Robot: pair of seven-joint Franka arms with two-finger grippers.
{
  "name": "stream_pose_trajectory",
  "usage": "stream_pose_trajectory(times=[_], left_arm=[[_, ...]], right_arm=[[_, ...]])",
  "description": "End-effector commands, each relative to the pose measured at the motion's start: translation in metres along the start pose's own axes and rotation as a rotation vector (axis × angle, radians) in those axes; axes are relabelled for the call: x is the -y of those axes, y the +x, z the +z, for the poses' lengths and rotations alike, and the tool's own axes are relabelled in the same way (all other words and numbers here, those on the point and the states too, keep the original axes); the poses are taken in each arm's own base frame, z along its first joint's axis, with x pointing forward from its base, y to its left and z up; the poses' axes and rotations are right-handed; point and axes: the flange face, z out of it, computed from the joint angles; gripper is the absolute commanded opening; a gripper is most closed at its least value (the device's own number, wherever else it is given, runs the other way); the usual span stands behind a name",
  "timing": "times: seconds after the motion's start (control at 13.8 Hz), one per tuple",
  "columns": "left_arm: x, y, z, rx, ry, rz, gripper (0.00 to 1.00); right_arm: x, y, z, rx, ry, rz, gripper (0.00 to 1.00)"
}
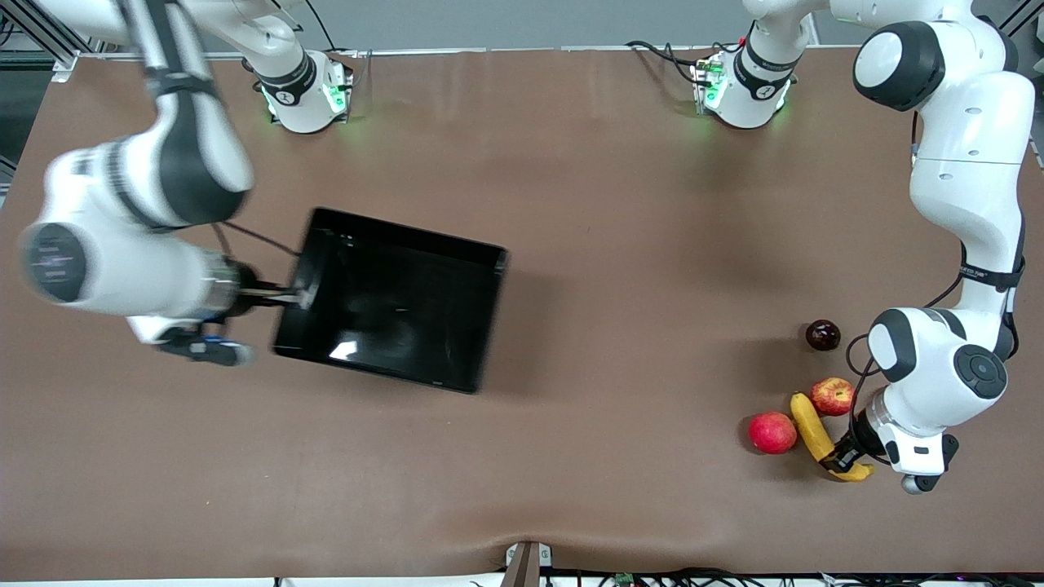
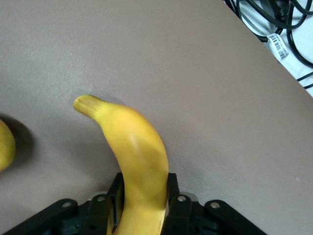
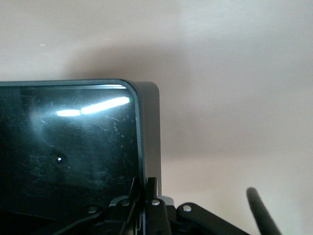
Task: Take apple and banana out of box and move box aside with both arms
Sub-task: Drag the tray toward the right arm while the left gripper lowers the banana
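Brown matting covers the worktop [image 1: 620,212] you see from the high front camera, with both arm bases glowing green along the top of the frame.

At centre-left of the frame, your right end effector [image 1: 295,295] is clamped on the wall of the black box [image 1: 391,297], at the end of the box toward the right arm's end of the worktop. The right wrist view shows its fingers [image 3: 152,205] pinching the thin rim beside a rounded corner of the box [image 3: 73,147].

In the lower right of the frame, your left end effector [image 1: 840,456] is opening around the banana [image 1: 816,432], letting it go near the end that lies lowest in the frame. The left wrist view shows the banana [image 2: 134,156] running up between the dark fingers [image 2: 176,193], its stem tip pointing away over bare matting.

Just beside the banana sits the streaked apple [image 1: 832,396], a little higher in the frame. A plain pinkish-red fruit [image 1: 772,432] lies on the banana's other flank, toward the frame's centre. A dark round fruit [image 1: 823,335] rests higher up, apart from the cluster.
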Motion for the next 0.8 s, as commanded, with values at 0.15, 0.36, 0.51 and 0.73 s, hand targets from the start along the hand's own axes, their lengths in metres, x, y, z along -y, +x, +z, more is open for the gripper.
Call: stream_pose_trajectory(times=[0.15,0.36,0.51,0.73], left_arm=[[-0.004,0.01,-0.009,-0.038,-0.023,0.093,1.0],[-0.021,0.018,-0.048,-0.064,-0.038,0.105,1.0],[-0.03,0.022,-0.078,-0.069,-0.029,0.118,1.0],[-0.052,0.013,-0.122,-0.05,-0.039,0.15,1.0]], right_arm=[[-0.204,0.026,0.016,0.022,0.115,-0.092,0.0],[-0.277,0.049,0.055,0.012,0.136,-0.059,0.0],[-0.309,0.056,0.09,0.003,0.144,-0.08,0.0],[-0.333,0.066,0.124,-0.016,0.141,-0.116,0.0]])
